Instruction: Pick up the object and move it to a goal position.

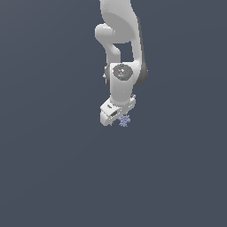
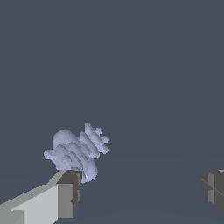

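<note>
The object [image 1: 124, 121] is a tiny pale blue-lavender spiky lump, just below the white hand's edge on the exterior view's right. My gripper [image 1: 116, 119] points down at the grey surface. In the wrist view the object [image 2: 76, 152] sits right at the tip of one finger [image 2: 65, 194]. It may touch that finger, and it is not in the middle of the gap. The other finger [image 2: 214, 188] is far off at the picture's edge. My gripper [image 2: 140, 190] is open wide and holds nothing.
A plain dark grey surface [image 1: 53, 168] fills both views. The white arm [image 1: 119, 53] rises above the gripper to the top of the exterior view. No goal marker shows.
</note>
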`<state>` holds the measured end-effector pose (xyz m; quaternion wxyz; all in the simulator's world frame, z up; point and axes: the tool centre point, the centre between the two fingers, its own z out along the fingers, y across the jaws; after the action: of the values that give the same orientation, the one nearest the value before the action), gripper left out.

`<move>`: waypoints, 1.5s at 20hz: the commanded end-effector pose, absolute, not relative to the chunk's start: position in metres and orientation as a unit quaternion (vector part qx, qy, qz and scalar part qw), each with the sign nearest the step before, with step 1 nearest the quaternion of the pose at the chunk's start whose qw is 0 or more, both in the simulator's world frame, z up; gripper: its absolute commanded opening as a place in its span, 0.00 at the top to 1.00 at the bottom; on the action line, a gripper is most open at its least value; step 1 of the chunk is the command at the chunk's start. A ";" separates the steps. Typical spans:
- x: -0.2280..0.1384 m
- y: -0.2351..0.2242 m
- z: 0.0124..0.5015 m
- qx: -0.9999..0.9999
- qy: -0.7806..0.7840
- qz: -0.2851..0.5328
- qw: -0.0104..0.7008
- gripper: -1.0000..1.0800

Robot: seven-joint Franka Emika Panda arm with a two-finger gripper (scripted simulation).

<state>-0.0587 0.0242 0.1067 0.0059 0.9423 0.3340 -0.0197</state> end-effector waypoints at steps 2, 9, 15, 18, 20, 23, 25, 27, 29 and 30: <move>-0.067 0.032 0.103 0.922 0.386 -0.016 0.004 0.04; -0.085 0.048 0.097 0.874 0.486 -0.010 0.002 0.04; -0.098 0.058 0.093 0.834 0.552 -0.005 0.001 0.04; -0.103 0.062 0.091 0.818 0.575 -0.003 0.000 0.04; -0.105 0.064 0.090 0.810 0.587 -0.002 0.000 0.04; -0.108 0.066 0.090 0.800 0.600 -0.001 0.000 0.04; -0.109 0.067 0.089 0.796 0.605 0.000 0.000 0.04; -0.110 0.067 0.089 0.794 0.607 0.000 0.000 0.04; -0.109 0.067 0.089 0.796 0.606 0.000 0.000 0.04; -0.109 0.067 0.089 0.796 0.606 0.000 0.000 0.04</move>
<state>-0.1094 0.0672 0.0893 0.0000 0.7956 0.6058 -0.0002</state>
